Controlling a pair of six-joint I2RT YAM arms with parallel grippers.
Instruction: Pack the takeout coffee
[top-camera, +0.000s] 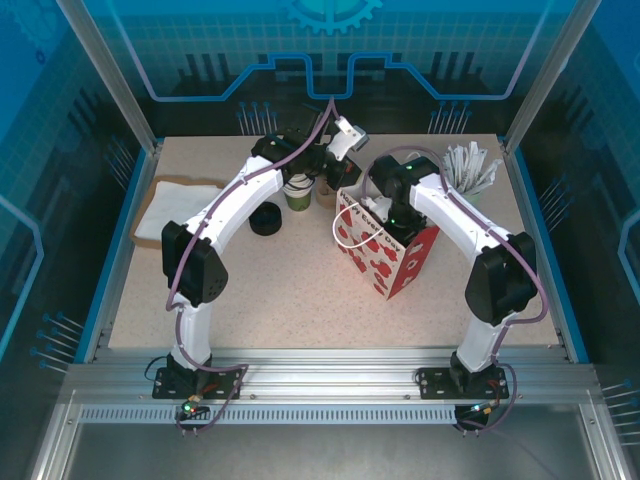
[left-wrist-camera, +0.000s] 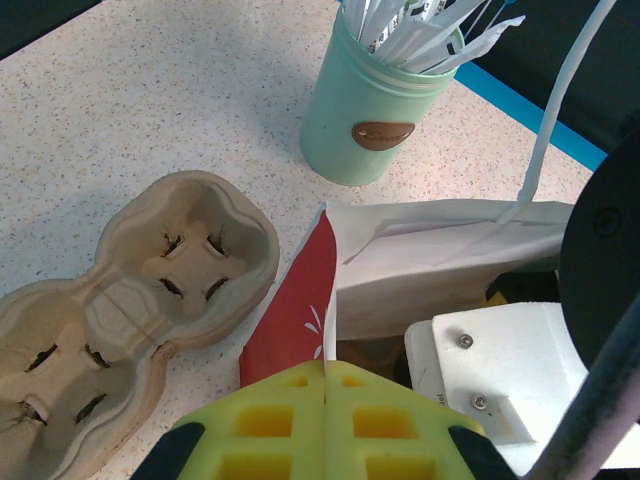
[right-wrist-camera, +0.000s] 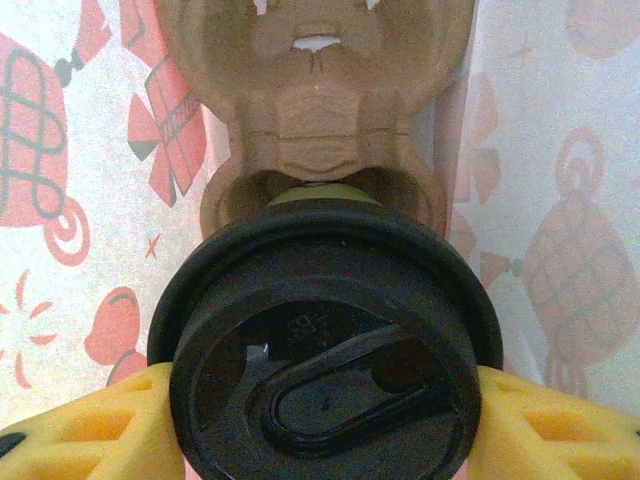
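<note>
Speckled tabletop (top-camera: 300, 290); within the red-printed bag (right-wrist-camera: 60, 200), right pincer (right-wrist-camera: 320, 432) pinches the black-lidded takeout coffee (right-wrist-camera: 325, 320); left pincer (left-wrist-camera: 325, 420) clamps bag rim.

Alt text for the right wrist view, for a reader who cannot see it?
The takeout coffee, its black lid facing the camera, is gripped by the yellow right pincer inside a white paper bag printed with red shapes. A brown pulp cup carrier lies beyond it in the bag.

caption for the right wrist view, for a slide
The right gripper holds the coffee inside the bag, above the carrier.
</note>
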